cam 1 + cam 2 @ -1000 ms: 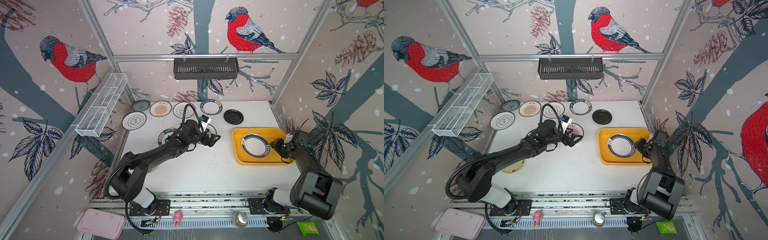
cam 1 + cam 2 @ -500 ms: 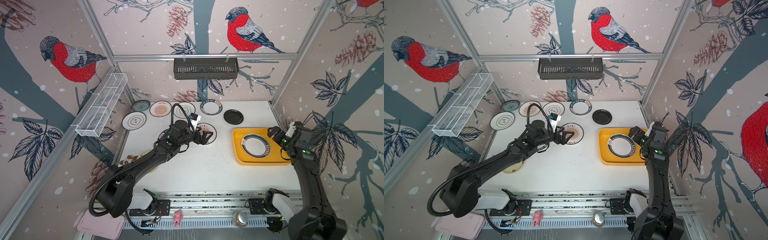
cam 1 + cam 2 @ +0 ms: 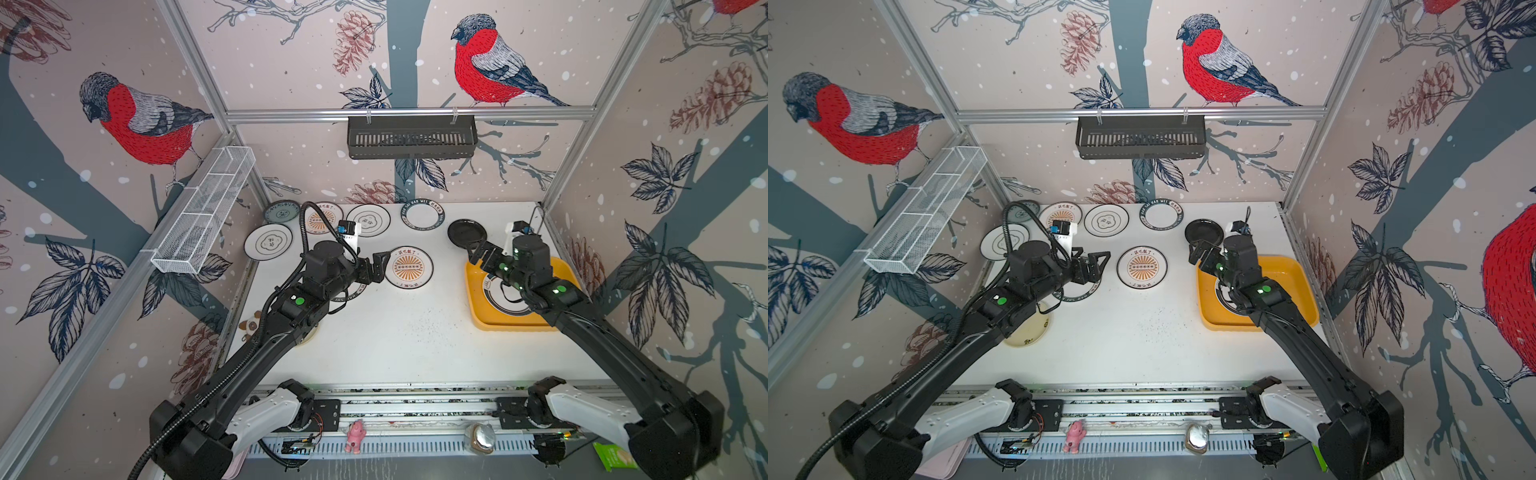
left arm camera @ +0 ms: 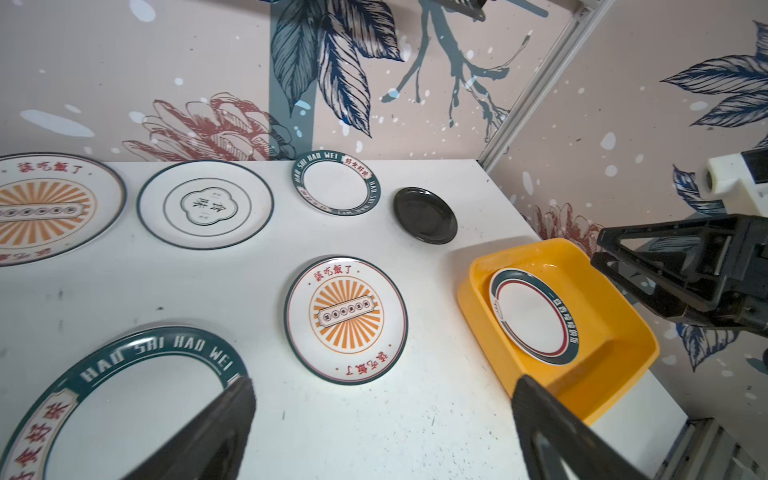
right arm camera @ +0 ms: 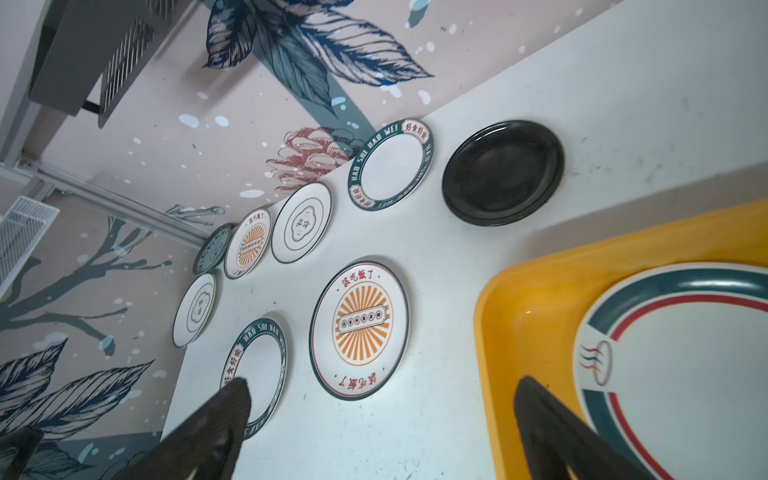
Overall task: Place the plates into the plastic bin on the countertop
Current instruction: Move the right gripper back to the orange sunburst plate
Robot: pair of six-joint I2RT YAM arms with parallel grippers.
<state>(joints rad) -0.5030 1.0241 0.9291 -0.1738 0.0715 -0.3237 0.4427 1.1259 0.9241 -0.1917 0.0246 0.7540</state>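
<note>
One plate (image 4: 532, 316) in plastic bin (image 4: 615, 345) | right gripper (image 3: 1201, 253) just beside, jaws spread

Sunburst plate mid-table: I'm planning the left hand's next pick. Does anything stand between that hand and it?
Nothing visible does. The open left hand hovers beside the sunburst plate, only bare countertop between them.

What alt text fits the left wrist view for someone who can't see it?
A yellow plastic bin holds one teal-rimmed plate, while an orange sunburst plate lies on the white countertop ahead of the open left tool. More plates lie beyond it.
</note>
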